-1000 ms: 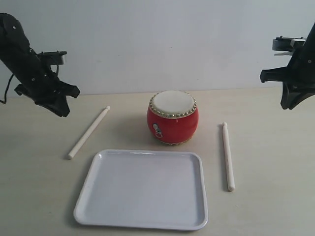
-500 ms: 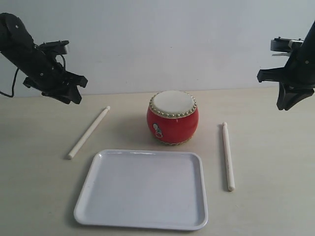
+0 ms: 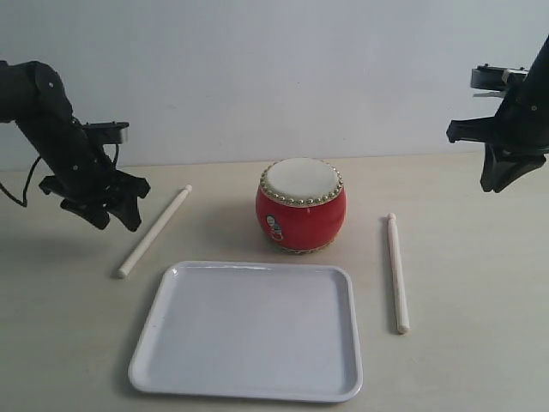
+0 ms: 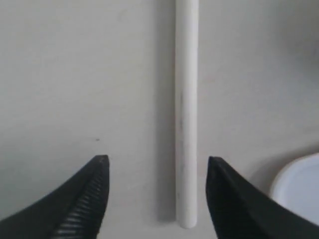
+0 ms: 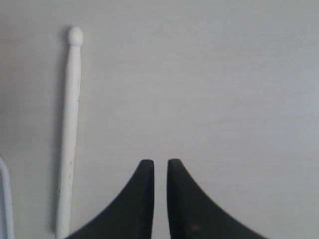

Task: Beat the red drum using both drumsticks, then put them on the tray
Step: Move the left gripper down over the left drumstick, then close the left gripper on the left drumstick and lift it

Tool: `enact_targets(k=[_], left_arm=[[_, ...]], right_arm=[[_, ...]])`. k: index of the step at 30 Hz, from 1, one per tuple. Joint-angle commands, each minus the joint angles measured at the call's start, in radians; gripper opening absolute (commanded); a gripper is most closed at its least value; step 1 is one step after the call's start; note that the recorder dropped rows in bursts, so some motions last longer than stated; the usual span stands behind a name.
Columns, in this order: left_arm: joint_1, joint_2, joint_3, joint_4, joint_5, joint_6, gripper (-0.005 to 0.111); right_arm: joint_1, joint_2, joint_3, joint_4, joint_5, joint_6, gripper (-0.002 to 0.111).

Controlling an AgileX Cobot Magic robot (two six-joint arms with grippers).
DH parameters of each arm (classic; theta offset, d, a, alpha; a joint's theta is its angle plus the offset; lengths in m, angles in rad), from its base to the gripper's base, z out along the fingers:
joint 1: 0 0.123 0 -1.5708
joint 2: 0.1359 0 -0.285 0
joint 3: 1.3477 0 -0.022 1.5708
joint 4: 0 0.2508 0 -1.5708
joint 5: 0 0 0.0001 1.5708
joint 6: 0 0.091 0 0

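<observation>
My left gripper [image 4: 154,160] hangs spread wide over one drumstick [image 4: 186,114] on the pale table [image 3: 480,283]; my right gripper [image 5: 160,162], pinched together and empty, hovers near the other drumstick [image 5: 68,129]. Between them stands the drum [image 3: 300,206], tray [image 3: 249,335] in front, white wall [image 3: 274,69] behind.

Drum [image 3: 302,221]: glossy red body w/ gold metal studs, matt cream skin. Tray [image 3: 249,343]: smooth glossy white plastic. Sticks [image 3: 154,230] [image 3: 396,273]: matt cream. Table [image 3: 480,275]: matt, pale.
</observation>
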Motion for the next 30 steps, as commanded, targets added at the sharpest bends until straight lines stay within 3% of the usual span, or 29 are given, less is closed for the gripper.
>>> enact_targets(k=[1,3,7,30], left_arm=[[-0.052,0.002,-0.005,0.117,-0.005,-0.044,0.057],[-0.083,0.003,-0.007,0.189,-0.01,-0.102,0.057],[-0.103,0.026,-0.021,0.165,0.001,-0.132,0.057],[-0.112,0.103,-0.065,0.155,0.021,-0.152,0.061]], right_arm=[[0.002,0.001,-0.011,0.002,-0.028,-0.008,0.012],[0.002,0.001,-0.011,-0.002,-0.033,-0.008,0.012],[0.002,0.001,-0.011,-0.002,-0.036,-0.008,0.012],[0.002,0.001,-0.011,-0.005,-0.036,-0.027,0.012]])
